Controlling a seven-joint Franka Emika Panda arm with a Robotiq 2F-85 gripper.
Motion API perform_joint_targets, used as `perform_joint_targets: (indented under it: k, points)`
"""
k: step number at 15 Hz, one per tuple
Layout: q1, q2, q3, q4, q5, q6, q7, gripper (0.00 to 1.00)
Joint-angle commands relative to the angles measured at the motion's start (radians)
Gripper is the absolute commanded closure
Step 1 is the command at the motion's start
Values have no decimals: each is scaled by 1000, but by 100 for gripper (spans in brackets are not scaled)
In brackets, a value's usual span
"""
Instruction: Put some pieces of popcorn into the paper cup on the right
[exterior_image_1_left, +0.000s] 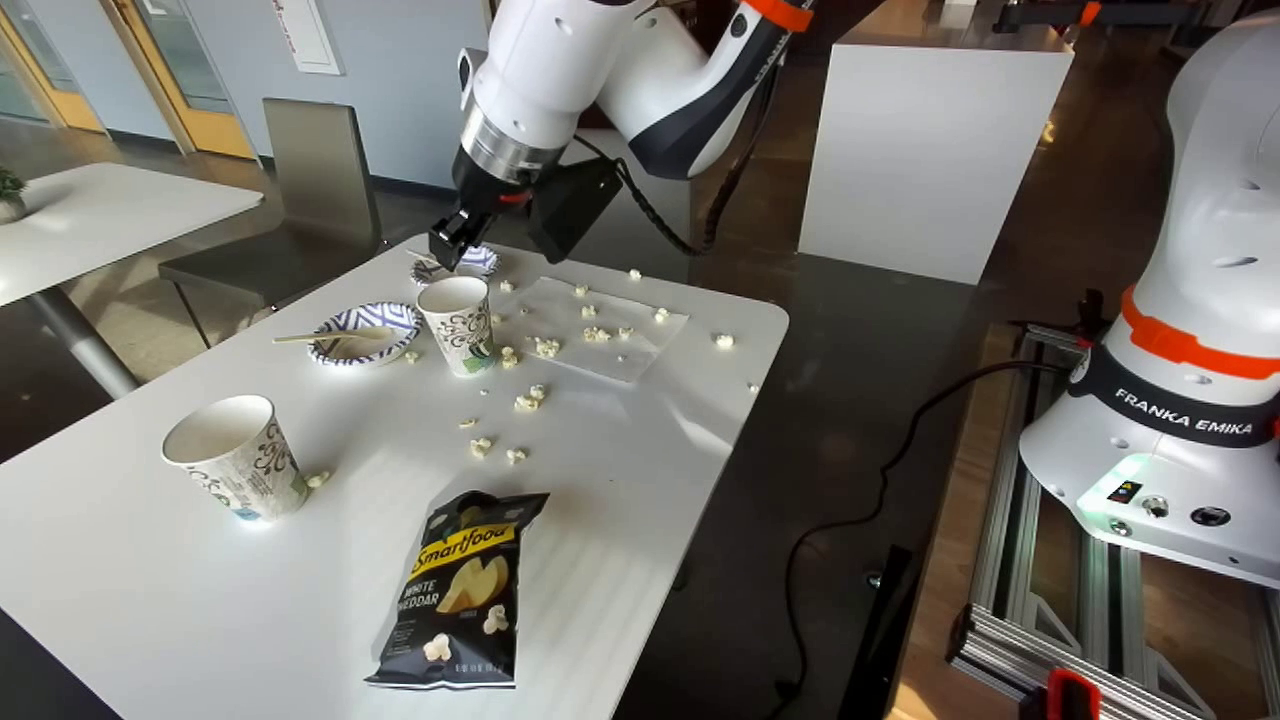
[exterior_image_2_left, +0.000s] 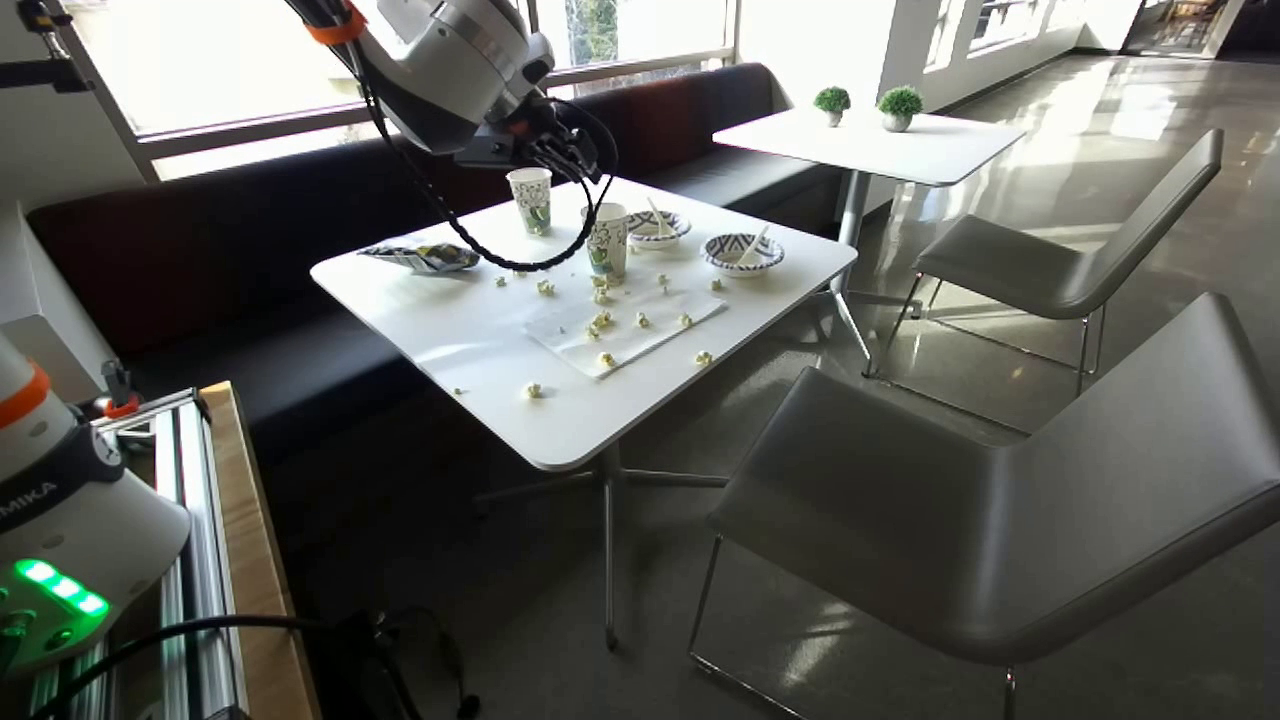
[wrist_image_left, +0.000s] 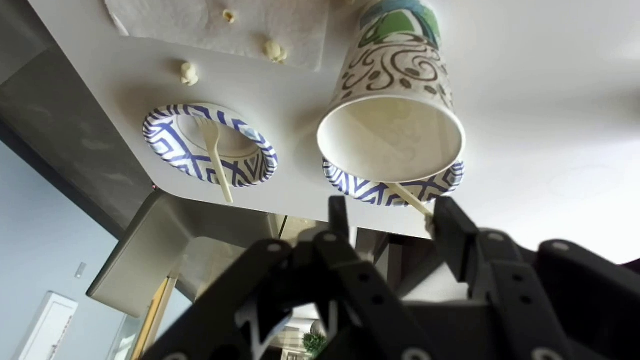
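Popcorn pieces (exterior_image_1_left: 597, 334) lie scattered on the table and on a paper sheet; they also show in an exterior view (exterior_image_2_left: 601, 320) and the wrist view (wrist_image_left: 189, 74). One patterned paper cup (exterior_image_1_left: 462, 335) stands upright mid-table, also in an exterior view (exterior_image_2_left: 606, 245) and the wrist view (wrist_image_left: 395, 65), its visible inside bare. A similar paper cup (exterior_image_1_left: 240, 460) stands farther away, also in an exterior view (exterior_image_2_left: 532, 205). My gripper (exterior_image_1_left: 447, 243) hovers above the mid-table cup, fingers apart in the wrist view (wrist_image_left: 390, 207). A tiny pale bit shows by one finger, perhaps popcorn.
Two striped bowls (exterior_image_1_left: 390, 316) (exterior_image_1_left: 480, 262) with forks stand by the mid-table cup. The paper sheet (exterior_image_1_left: 620, 368) lies under some popcorn. A black snack bag (exterior_image_1_left: 460, 600) lies on the table (exterior_image_1_left: 600, 480). A cable (exterior_image_2_left: 470, 240) hangs from the arm. Grey chairs (exterior_image_2_left: 900, 520) stand beside the table.
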Motion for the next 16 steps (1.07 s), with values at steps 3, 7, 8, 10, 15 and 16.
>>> perform_joint_targets:
  k: [3, 7, 8, 10, 15, 16]
  points:
    - [-2, 84, -22, 82, -29, 55, 41, 5]
    - [-10, 113, -35, 99, -22, 67, 57, 0]
    - [-15, 118, -39, 100, -18, 77, 65, 0]
    - [-23, 130, -47, 102, -13, 90, 87, 0]
    - [-46, 162, -64, 101, -1, 129, 146, 0]
    - [-49, 168, -70, 102, -2, 137, 165, 0]
